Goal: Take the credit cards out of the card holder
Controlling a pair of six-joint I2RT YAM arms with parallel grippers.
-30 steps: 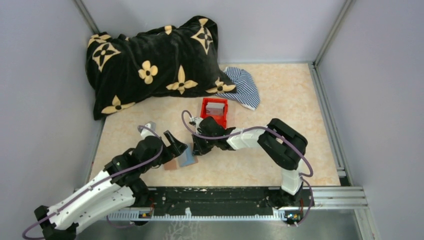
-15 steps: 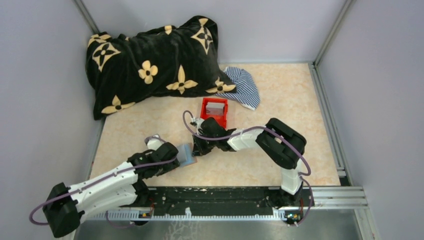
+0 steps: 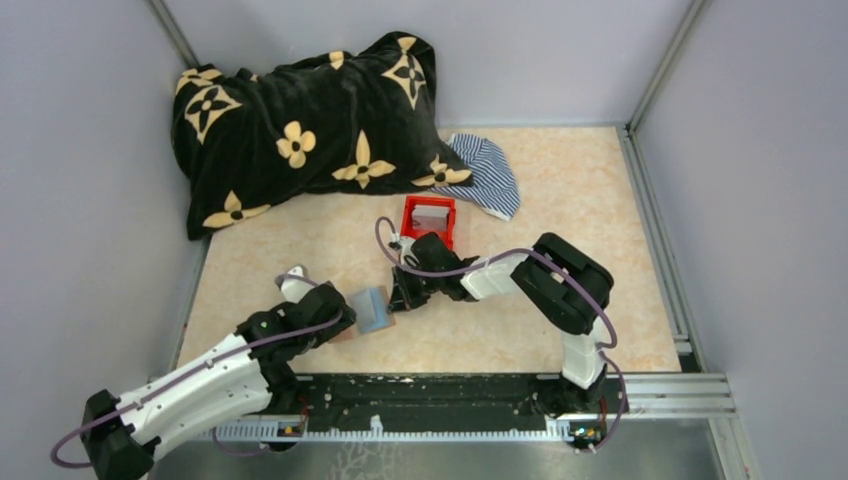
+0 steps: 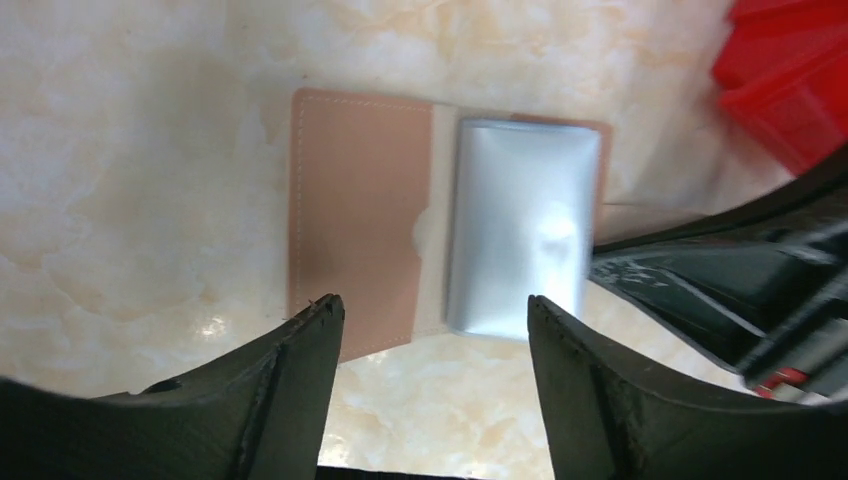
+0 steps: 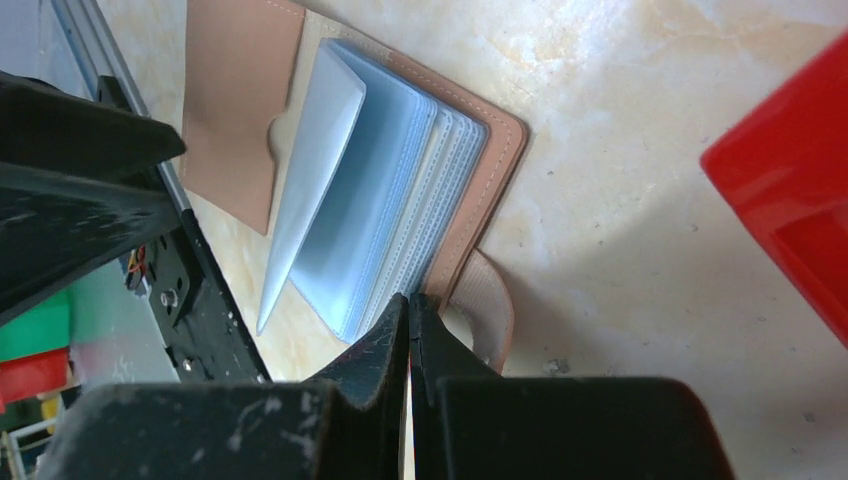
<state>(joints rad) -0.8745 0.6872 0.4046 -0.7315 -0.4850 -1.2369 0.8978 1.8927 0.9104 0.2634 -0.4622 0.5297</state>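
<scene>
open card holder (image 4: 360, 250), left fingers (image 4: 290, 400) spread above, right fingers (image 5: 370, 370) closed at its edge, contents unclear

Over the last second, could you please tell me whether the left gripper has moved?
Yes. The left gripper has drawn back down-left in the top view, away from the red bin.

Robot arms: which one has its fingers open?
The left arm's fingers stand apart above the brown card holder; the right arm's fingers are pressed together.
</scene>
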